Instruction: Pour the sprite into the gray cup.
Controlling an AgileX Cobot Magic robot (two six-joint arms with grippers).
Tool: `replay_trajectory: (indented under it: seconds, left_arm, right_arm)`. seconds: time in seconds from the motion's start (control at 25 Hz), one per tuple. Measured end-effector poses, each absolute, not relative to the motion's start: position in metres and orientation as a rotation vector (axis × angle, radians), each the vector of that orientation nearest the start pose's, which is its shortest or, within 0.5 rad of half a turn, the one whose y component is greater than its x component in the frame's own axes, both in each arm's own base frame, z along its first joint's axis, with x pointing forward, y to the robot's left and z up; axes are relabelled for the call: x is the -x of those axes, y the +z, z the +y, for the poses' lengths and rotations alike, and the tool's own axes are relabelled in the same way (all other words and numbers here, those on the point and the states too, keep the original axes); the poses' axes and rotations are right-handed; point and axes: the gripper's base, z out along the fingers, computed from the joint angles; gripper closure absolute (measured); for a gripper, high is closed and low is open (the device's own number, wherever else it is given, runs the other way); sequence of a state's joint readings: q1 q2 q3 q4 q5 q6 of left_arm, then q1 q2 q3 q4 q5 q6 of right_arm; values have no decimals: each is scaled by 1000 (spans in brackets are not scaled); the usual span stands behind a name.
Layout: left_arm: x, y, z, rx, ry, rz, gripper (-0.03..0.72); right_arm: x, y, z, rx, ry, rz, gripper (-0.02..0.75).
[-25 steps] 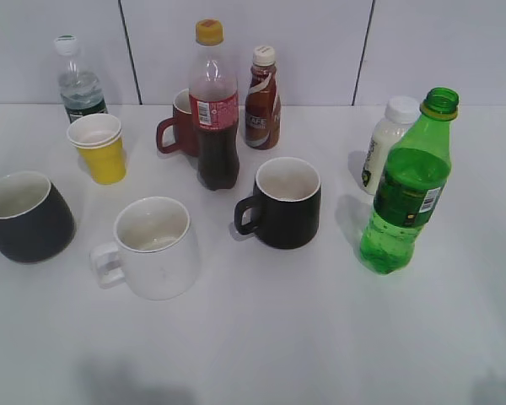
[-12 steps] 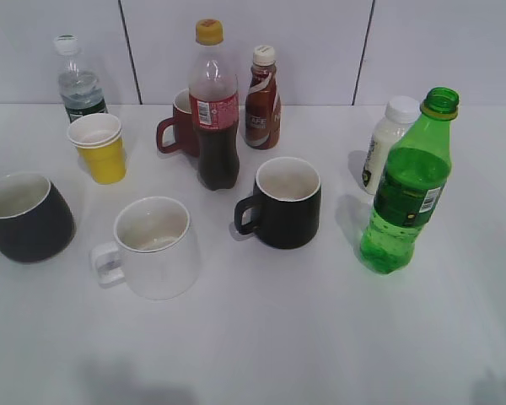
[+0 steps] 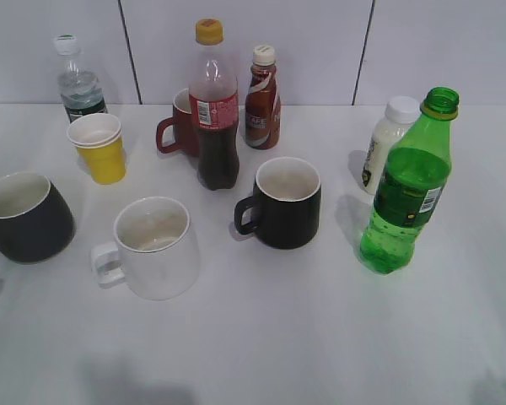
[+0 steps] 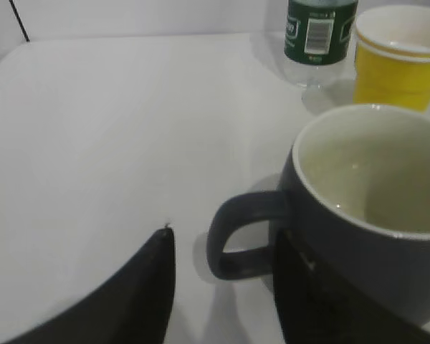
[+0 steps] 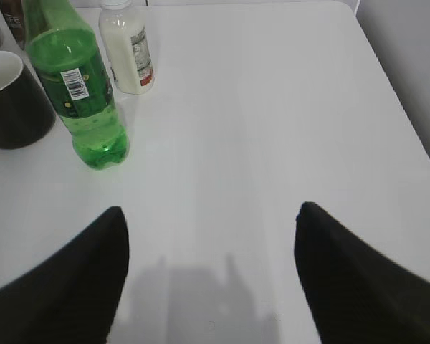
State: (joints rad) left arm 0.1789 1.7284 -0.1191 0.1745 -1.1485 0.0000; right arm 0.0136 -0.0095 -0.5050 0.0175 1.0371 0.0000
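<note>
The sprite (image 3: 405, 194), a capped green bottle, stands upright at the right of the table; it also shows in the right wrist view (image 5: 75, 86). The gray cup (image 3: 25, 218) stands at the far left, empty, with its handle pointing left. In the left wrist view the gray cup (image 4: 365, 215) is close up. My left gripper (image 4: 224, 236) is open, with its fingers on either side of the cup's handle. My right gripper (image 5: 209, 211) is open and empty over bare table, near and to the right of the sprite. Neither gripper shows in the exterior view.
A white mug (image 3: 152, 246) and a straight black mug (image 3: 285, 202) stand mid-table. A cola bottle (image 3: 214, 105), a coffee bottle (image 3: 262, 99), a red mug (image 3: 179, 125), yellow cups (image 3: 99, 148) and a water bottle (image 3: 78, 83) stand behind. A white bottle (image 3: 386, 143) stands behind the sprite.
No object on the table has moved. A faint shadow has appeared at the left edge beside the gray cup.
</note>
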Motion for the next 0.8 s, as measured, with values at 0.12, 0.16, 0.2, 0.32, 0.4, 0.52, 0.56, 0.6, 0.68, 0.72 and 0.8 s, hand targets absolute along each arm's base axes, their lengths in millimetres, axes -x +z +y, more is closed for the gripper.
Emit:
replay_trajectory:
  seconds: [0.12, 0.16, 0.2, 0.32, 0.4, 0.52, 0.56, 0.6, 0.68, 0.72, 0.8]
  left_arm:
    - [-199, 99, 22, 15, 0, 1990, 338]
    - [-199, 94, 22, 17, -4, 2008, 338]
    - [-199, 91, 22, 20, -7, 2025, 338]
    - [-207, 84, 23, 22, -9, 2036, 338]
    - [-215, 81, 25, 22, -8, 2028, 338]
    - [-225, 76, 26, 16, -5, 2025, 338]
    - [-227, 74, 27, 16, -5, 2028, 338]
    - [-232, 72, 27, 15, -4, 2021, 338]
    - [-236, 69, 28, 9, -8, 2022, 338]
    - [-240, 68, 28, 2, -12, 2019, 338]
    - [-244, 65, 28, -5, -18, 2016, 340]
  right_arm:
    - [6, 281, 1, 14, 30, 2006, 194]
    - [6, 281, 1, 14, 30, 2006, 194]
    - [6, 281, 1, 14, 30, 2006, 194]
    - [6, 281, 1, 14, 30, 2006, 194]
    - [6, 281, 1, 14, 30, 2006, 194]
    - [6, 281, 1, 14, 32, 2006, 194]
    - [6, 281, 2, 14, 35, 2006, 194]
    - [6, 281, 2, 15, 36, 2006, 194]
    - [6, 281, 2, 15, 39, 2006, 194]
    - [6, 281, 2, 15, 40, 2006, 194]
    - [6, 281, 2, 15, 44, 2006, 194]
